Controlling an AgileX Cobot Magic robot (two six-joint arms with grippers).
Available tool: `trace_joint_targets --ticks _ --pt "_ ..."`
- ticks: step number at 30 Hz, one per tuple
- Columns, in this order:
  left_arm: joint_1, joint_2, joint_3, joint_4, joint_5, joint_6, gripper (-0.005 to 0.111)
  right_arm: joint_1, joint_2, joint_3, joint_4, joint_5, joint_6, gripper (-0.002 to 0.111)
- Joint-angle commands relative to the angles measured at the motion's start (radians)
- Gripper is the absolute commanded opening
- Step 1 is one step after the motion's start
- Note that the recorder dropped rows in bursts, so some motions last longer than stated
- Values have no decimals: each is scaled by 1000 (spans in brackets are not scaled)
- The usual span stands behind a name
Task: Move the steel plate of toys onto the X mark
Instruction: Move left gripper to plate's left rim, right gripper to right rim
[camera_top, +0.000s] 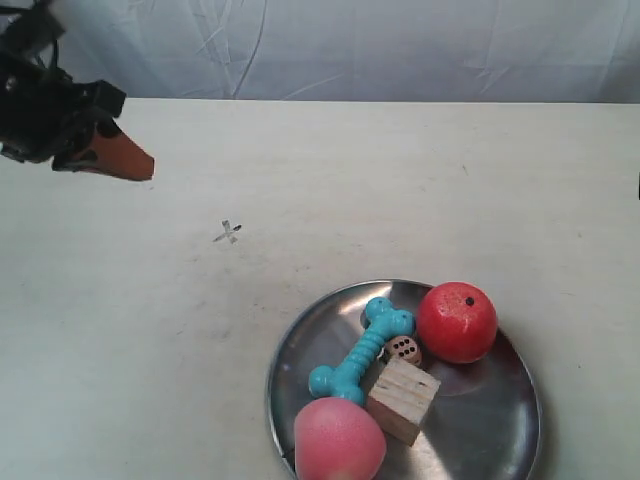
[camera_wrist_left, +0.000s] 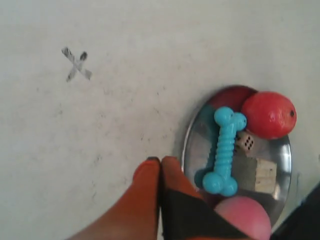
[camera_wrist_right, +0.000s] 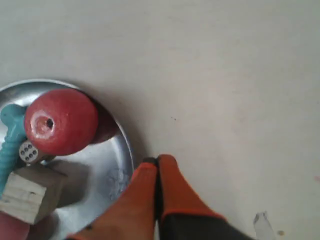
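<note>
Nearest the lens sits the pink ball (camera_top: 338, 440), resting at the near rim of the steel plate (camera_top: 478, 425), a round, shallow, shiny silver dish with a raised rim that mirrors the toys it carries. Beside the pink ball the wooden cube (camera_top: 402, 399) stands tilted. The teal bone (camera_top: 362, 352) lies slantwise across the middle, the small brown die (camera_top: 404, 350) is tucked between bone and cube, and the red ball (camera_top: 457, 321) sits at the far rim. The plate rests on the pale counter (camera_top: 400, 180) at the lower right of the exterior view, its near edge cut off by the frame, well apart from the X mark (camera_top: 229, 233), a faint grey cross up and to the left of it. Open counter stretches between plate and mark and on to the far edge, where a white cloth (camera_top: 400, 50) hangs. The arm at the exterior view's left (camera_top: 50, 110) hangs over the far left corner, an orange finger showing, well away from the plate. The left pincer (camera_wrist_left: 160, 161) has its orange fingers pressed together and grips nothing; in its wrist view the tips appear just beside the plate's rim. The right pincer (camera_wrist_right: 157, 161) is likewise pressed shut on nothing, its tips showing just outside the rim on the red ball's side; neither touches the counter.
</note>
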Motion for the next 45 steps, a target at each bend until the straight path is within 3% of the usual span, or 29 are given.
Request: trace_joint_targets --ticks 1,5,11,15,18,22,24,27,33,45 --pt "-12 90 -6 -67 101 28 0 -4 41 57 149 2 -110 -1" --pt "-76 136 -1 -87 103 58 0 -4 45 180 306 -58 -174 11" --pt "-218 195 -1 -64 70 104 0 -4 45 337 362 -129 -174 30" --pt "-258 256 -1 -63 47 104 1 -4 45 385 388 -138 -193 36" --pt "-274 295 -1 -61 54 108 9 -4 45 408 394 -138 -212 42" --pt "-283 324 -1 -46 35 110 32 -4 45 434 409 -151 -217 51" --pt "-285 330 -1 -55 14 110 43 -4 45 444 417 -173 -217 51" --pt "-285 332 -1 -78 -11 110 50 -4 45 463 447 -211 -217 51" --pt "-296 363 -1 -99 -62 110 50 -4 45 529 488 -285 -219 51" --pt "-403 442 -66 -72 -106 108 50 -4 45 621 636 -374 -263 51"
